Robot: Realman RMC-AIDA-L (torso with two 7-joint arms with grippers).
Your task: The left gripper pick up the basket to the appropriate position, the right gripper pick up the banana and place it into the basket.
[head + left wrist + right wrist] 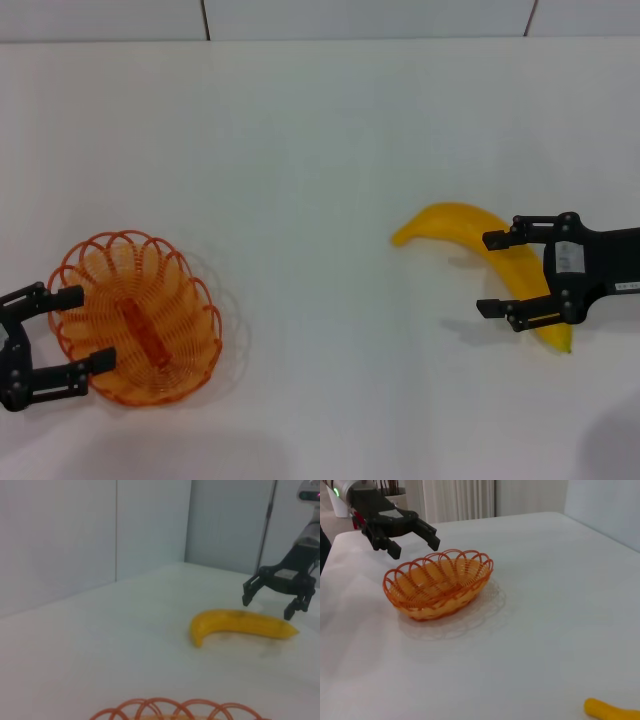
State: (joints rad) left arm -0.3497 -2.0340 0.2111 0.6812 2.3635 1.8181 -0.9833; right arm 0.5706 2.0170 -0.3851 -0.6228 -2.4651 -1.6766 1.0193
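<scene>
Over banana [487, 253], spread right gripper [497, 274], contact unclear; by basket [137, 318], spread left gripper [80, 330], half cropped.

The basket [140, 320], at lower left of the head view, looks like thin orange wire, woven open with a looped rim and a slight sheen. The banana [490, 262], right of centre, has smooth, bright yellow skin, faintly glossy. Both claws, the left gripper [68, 333] and the right gripper [492, 275], look like matt black hard plastic. The table [320, 150] is smooth, matt white.
</scene>
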